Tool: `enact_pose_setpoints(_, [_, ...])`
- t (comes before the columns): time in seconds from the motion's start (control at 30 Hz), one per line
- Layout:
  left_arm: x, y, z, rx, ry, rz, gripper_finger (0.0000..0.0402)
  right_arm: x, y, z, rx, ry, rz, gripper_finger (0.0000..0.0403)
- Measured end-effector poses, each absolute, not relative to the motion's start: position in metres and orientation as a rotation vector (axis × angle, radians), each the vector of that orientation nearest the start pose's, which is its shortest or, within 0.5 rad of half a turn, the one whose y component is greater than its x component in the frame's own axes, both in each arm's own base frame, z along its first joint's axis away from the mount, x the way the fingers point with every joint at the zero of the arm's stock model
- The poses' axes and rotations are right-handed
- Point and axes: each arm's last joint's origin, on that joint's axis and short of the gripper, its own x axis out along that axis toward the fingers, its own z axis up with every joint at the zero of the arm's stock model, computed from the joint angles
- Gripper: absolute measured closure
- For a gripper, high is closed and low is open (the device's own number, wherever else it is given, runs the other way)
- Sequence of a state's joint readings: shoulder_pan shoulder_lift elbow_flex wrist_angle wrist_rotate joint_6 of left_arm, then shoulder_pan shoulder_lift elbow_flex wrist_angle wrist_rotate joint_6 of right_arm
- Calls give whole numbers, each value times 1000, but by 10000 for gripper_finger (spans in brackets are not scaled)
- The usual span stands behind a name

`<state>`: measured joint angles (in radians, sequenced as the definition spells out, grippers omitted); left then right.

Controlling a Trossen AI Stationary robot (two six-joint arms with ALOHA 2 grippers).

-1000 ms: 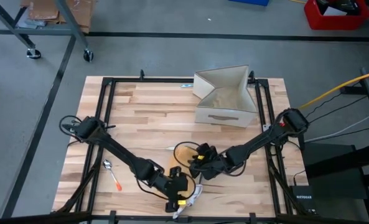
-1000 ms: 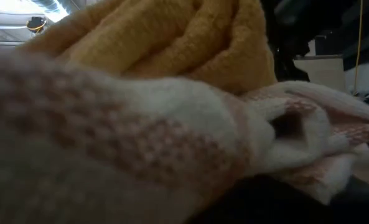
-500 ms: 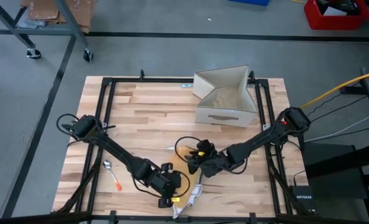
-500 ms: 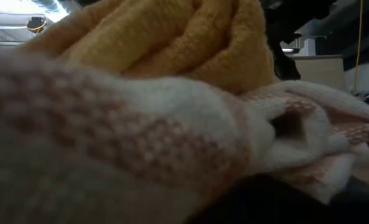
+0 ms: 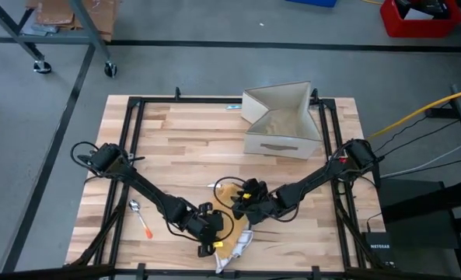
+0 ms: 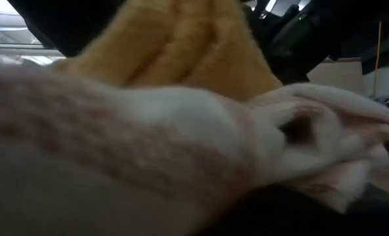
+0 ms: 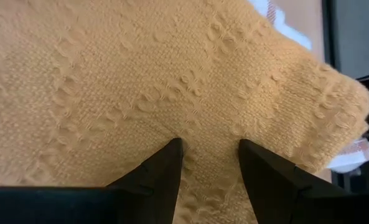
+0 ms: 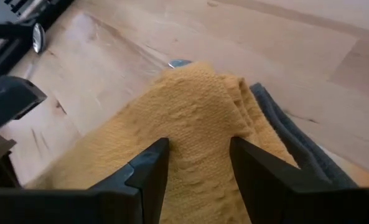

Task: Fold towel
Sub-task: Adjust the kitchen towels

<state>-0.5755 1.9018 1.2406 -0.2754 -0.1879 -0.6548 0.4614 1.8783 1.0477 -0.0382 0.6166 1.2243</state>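
Note:
A yellow knitted towel (image 5: 228, 189) lies bunched near the table's near edge, between both grippers. It fills the left wrist view (image 7: 140, 74) and rises as a peak in the low view (image 6: 181, 46). It rests on a white-and-peach towel (image 6: 181, 137), which sticks out beside it (image 5: 236, 247). My left gripper (image 5: 211, 237) is at the towel's near left side. My right gripper (image 5: 244, 201) is at its far right side. Each is part open at the yellow cloth. A grey cloth (image 8: 296, 146) lies under the yellow one. My left gripper (image 7: 210, 146) holds its two fingers apart over the yellow towel's surface (image 7: 209, 127). How many layers it has, I cannot tell. My right gripper (image 8: 198, 143) holds its two fingers apart at a folded ridge of the yellow towel (image 8: 196, 118). The ridge's free end (image 8: 190, 71) rests on the table.
An open cardboard box (image 5: 281, 120) stands toward the far right. An orange-handled spoon lies near the left arm. Black frame rails (image 5: 133, 155) run along the table's edges. Bare wood lies between the towels and the box.
My left gripper has moved a little toward the table's left edge. My right gripper has barely moved. The yellow towel's top has been drawn up into a narrower peak, and the white-and-peach towel has shifted with it.

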Motion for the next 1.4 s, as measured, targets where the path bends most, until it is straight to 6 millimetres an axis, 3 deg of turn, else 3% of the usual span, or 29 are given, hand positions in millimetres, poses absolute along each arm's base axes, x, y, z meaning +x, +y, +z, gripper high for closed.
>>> enact_pose_setpoints(0.27, [330, -208, 163, -280, 893, -76, 247, 339, 148, 140, 712, 545, -563, 226])
enact_pose_setpoints(0.43, [331, -208, 167, -342, 872, -75, 247, 339, 148, 142, 713, 537, -563, 226])
enact_pose_setpoints(0.73, [317, -200, 225, -374, 757, -165, 247, 330, 145, 197, 676, 463, -428, 226])
enact_pose_setpoints(0.87, [306, -192, 241, -378, 775, -151, 247, 323, 145, 219, 725, 505, -296, 226])
enact_pose_setpoints(1.13, [292, -184, 233, -425, 941, -26, 247, 320, 154, 220, 815, 707, -28, 226])
enact_pose_setpoints(1.4, [283, -177, 225, -468, 1082, 61, 236, 319, 156, 219, 916, 787, 30, 226])
